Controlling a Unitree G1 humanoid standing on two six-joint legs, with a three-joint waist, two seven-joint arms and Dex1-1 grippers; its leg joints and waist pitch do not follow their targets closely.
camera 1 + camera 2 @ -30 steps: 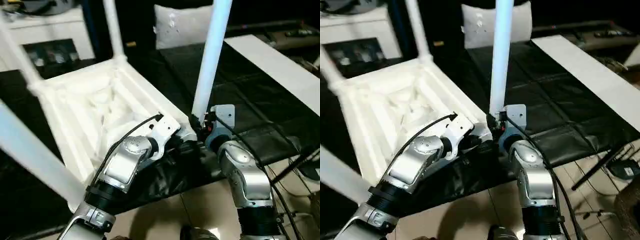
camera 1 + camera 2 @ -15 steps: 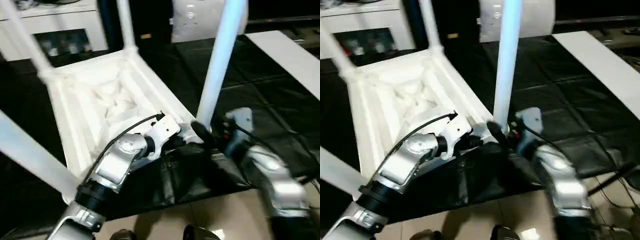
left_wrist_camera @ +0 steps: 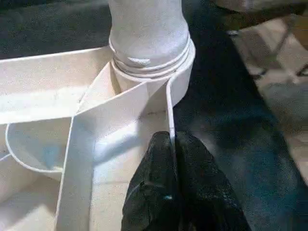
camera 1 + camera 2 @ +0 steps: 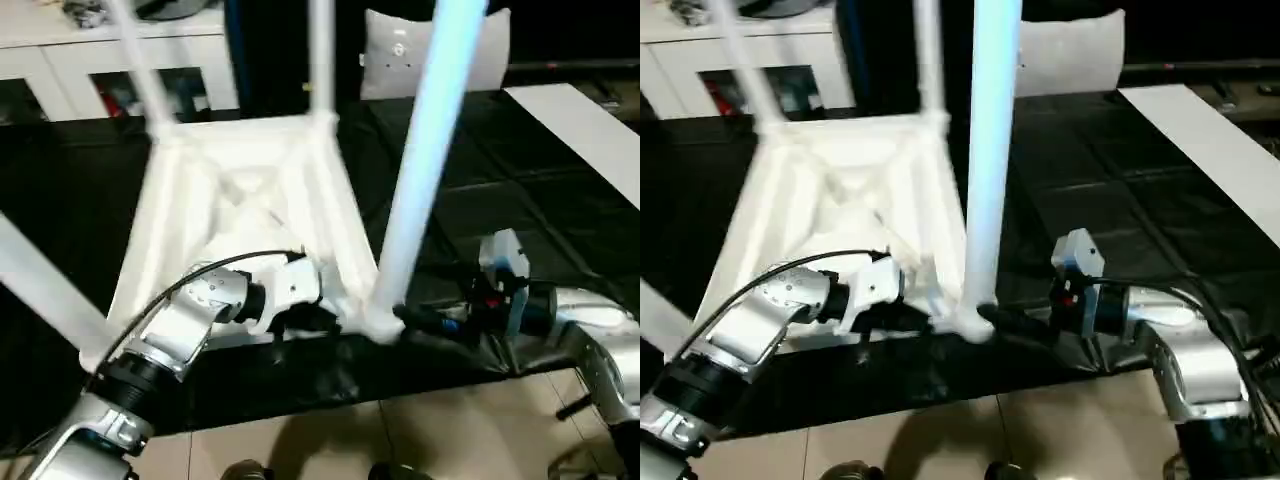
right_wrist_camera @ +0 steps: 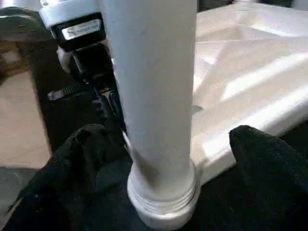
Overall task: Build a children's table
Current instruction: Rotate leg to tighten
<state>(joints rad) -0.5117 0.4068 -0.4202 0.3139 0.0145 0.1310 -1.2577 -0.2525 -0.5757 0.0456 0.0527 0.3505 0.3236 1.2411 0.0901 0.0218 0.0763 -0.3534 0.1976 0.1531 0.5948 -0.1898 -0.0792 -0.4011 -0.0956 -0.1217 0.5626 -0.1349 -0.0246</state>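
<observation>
The children's table [image 4: 240, 190] lies upside down on the black-covered work table, its white legs pointing up. The nearest leg [image 4: 425, 150] stands in the corner socket [image 3: 149, 53] by the front edge. My left gripper [image 3: 171, 142] is shut on the thin rim wall [image 3: 168, 106] just left of that socket, and it also appears in the head view [image 4: 310, 315]. My right gripper [image 4: 420, 320] reaches in low from the right and is open. One of its fingers [image 5: 72, 154] stands on each side of the leg's base [image 5: 161, 192], and neither touches it.
Other legs rise at the far corner [image 4: 320, 50], the far left [image 4: 140, 70] and the near left [image 4: 40, 280]. A white cabinet [image 4: 60, 60] and a white cushion [image 4: 400, 60] stand behind. A white board [image 4: 590, 120] lies at the right. Tiled floor [image 4: 400, 430] shows below the front edge.
My right gripper has opened off the near leg, and that arm has swung out low to the right. The left gripper keeps its hold. The camera has shifted.
</observation>
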